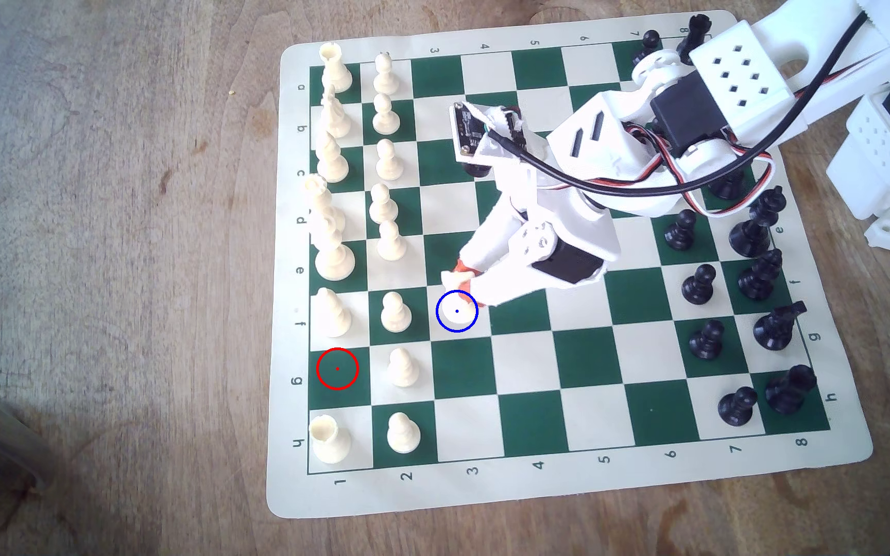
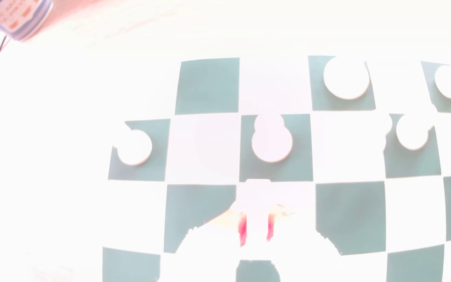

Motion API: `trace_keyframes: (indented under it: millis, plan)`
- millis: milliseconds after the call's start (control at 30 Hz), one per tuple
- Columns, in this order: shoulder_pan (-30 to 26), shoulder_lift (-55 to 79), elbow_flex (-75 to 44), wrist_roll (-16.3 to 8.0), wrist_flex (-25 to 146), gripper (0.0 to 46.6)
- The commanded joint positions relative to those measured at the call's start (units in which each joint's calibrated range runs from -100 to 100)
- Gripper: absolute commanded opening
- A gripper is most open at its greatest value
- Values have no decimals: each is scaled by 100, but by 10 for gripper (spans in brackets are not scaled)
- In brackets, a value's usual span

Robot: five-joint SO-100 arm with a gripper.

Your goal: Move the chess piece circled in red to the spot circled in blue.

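Cream-white plastic knight [image 1: 453, 279] sits pinched between the orange-padded fingertips [image 1: 462, 265] of the white printed gripper [image 1: 463, 282], its round base down over the cream square ringed in thin blue with a blue dot [image 1: 457, 311]; whether the base touches the board I cannot tell. The jaws are drawn in close on the piece, only its width between them. In the washed-out wrist view the knight [image 2: 257, 217] shows pale between two reddish pads [image 2: 242, 230]. On the green-and-cream roll-up chess mat [image 1: 566, 481], the dark square with the red ring and red dot [image 1: 337, 368] lies toward the exterior view's left and nearer, bare. A cream pawn [image 1: 396, 313] stands on the square just left of the blue ring in the exterior view. Black pieces [image 1: 705, 342] crowd the mat's right edge there, well apart from the gripper.
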Motion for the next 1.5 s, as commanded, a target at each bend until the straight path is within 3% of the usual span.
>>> trace_keyframes:
  millis: [0, 833, 933, 1033, 1200, 1467]
  plan:
    - [-87, -3, -67, 29, -201, 2]
    - [132, 404, -194, 156, -471, 5]
    - [148, 438, -212, 59, -594, 109]
    - [163, 447, -194, -68, -651, 181]
    - [171, 362, -175, -112, -643, 215]
    - [226, -733, 78, -112, 184, 222]
